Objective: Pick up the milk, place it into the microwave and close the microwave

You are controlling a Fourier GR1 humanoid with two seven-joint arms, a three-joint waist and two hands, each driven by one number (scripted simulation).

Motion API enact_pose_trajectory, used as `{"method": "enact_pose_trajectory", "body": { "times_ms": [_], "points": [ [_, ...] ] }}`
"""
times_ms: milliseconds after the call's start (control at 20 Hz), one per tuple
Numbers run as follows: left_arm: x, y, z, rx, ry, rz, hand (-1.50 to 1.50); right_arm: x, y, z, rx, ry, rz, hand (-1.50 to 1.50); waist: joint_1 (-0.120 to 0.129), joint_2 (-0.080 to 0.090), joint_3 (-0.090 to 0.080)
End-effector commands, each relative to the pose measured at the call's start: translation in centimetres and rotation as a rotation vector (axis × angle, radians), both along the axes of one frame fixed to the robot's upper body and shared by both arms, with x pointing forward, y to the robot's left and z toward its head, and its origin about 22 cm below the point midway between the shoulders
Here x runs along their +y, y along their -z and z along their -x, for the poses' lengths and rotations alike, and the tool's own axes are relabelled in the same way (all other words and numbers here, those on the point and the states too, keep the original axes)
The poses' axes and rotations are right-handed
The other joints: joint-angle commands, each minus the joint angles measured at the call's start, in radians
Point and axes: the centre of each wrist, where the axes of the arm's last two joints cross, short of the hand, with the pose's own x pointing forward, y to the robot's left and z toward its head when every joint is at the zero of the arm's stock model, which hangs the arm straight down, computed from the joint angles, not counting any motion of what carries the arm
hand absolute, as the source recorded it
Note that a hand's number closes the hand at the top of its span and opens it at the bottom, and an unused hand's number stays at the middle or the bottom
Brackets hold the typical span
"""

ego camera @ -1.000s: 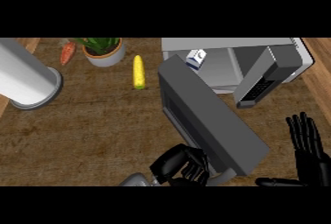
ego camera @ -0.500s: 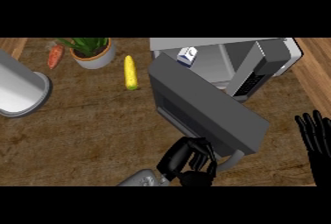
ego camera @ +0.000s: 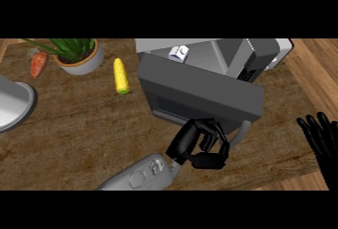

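Door swung further toward shut since half a second ago: microwave door [ego camera: 198, 91] now covers most of the opening, and my left hand [ego camera: 201, 147] has followed it forward, riding on the door's lower edge near the handle [ego camera: 242, 133]. Left hand's fingers are curled, pressed against the door's front edge; they wrap nothing I can make out, just pushing contact. Can't tell if the thumb hooks under the door. Grey left forearm [ego camera: 142, 172] comes in from the lower edge, angled up-right. Milk [ego camera: 178, 53] is inside the microwave [ego camera: 264, 53], a small white carton with a blue mark, showing above the door's top edge near the cavity's left wall, upright as far as I can tell. Cavity is only partly visible behind the door; control panel side sits at the right. My right hand [ego camera: 321, 134] is at the view's right edge, fingers straight and up, holding nothing, resting well apart from the microwave; it sits a bit further right in view than before. View has shifted too: everything on the counter [ego camera: 79, 129] has slid left. Corn cob [ego camera: 119, 75] lies left of the door, not touching it. Potted plant [ego camera: 78, 54] is at upper left, carrot [ego camera: 38, 64] just beside it on its left. White cylinder on a grey round base [ego camera: 13, 105] is cut by the left edge.
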Motion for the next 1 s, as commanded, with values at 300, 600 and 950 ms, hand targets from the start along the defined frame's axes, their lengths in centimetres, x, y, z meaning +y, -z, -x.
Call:
{"method": "enact_pose_trajectory", "body": {
  "times_ms": [300, 600, 950],
  "points": [
    [-0.7, -3.7, -4.3, 0.034, -0.151, 0.097, 1.5, 0.7, -2.3, -0.5, -0.03, -0.089, -0.039, -1.5, -0.069, 0.026, -0.001],
    [-0.1, -4.8, -6.2, 0.019, -0.223, 0.213, 1.5, 0.8, -3.1, -0.5, -0.02, -0.119, -0.042, -1.5, -0.089, 0.043, -0.003],
    [0.3, -5.5, -8.1, 0.003, -0.267, 0.244, 1.5, 0.4, -4.8, -0.8, -0.052, -0.144, -0.036, -1.5, -0.12, 0.051, -0.001]
  ]
}}
